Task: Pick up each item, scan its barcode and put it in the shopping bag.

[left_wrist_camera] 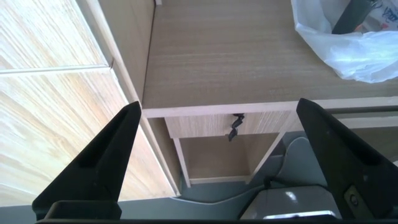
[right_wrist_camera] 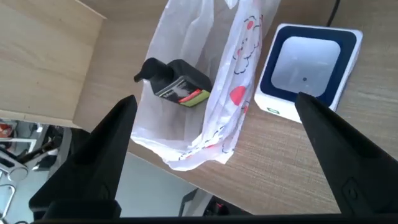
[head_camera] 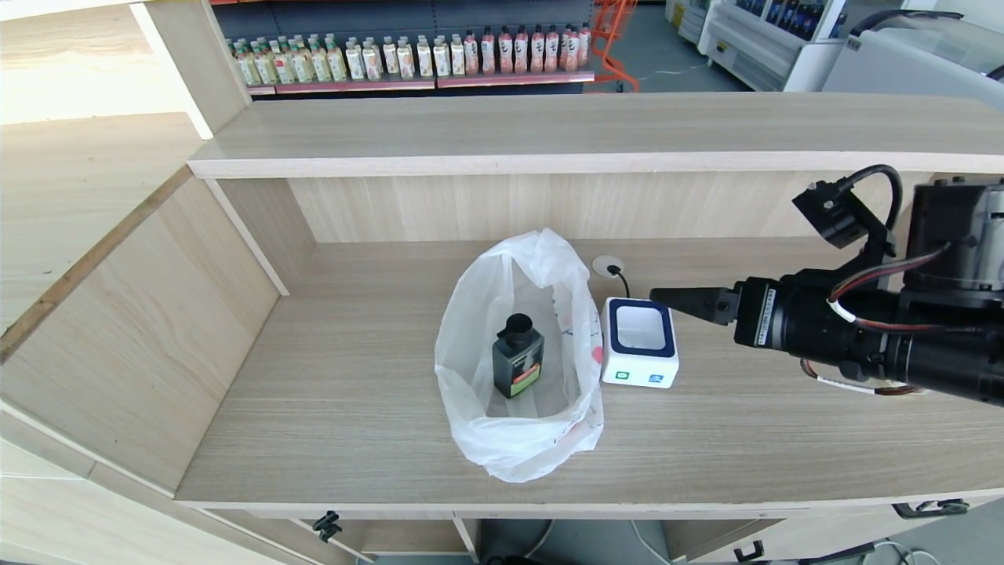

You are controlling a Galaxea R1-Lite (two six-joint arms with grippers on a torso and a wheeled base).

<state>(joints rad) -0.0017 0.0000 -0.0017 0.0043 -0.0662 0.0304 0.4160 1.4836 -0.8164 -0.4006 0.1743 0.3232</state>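
A white plastic shopping bag stands open in the middle of the wooden counter. A black bottle with a black cap stands inside it. Right of the bag sits a white and blue barcode scanner. My right gripper hovers above the scanner's far right side, open and empty; its wrist view looks down on the bag, the bottle and the scanner. My left gripper is open and empty, low before the counter's front edge, with the bag up to one side.
A raised back ledge and a slanted left side wall enclose the counter. A cable port lies behind the scanner. A drawer handle hangs under the front edge. Shelves of bottles stand far behind.
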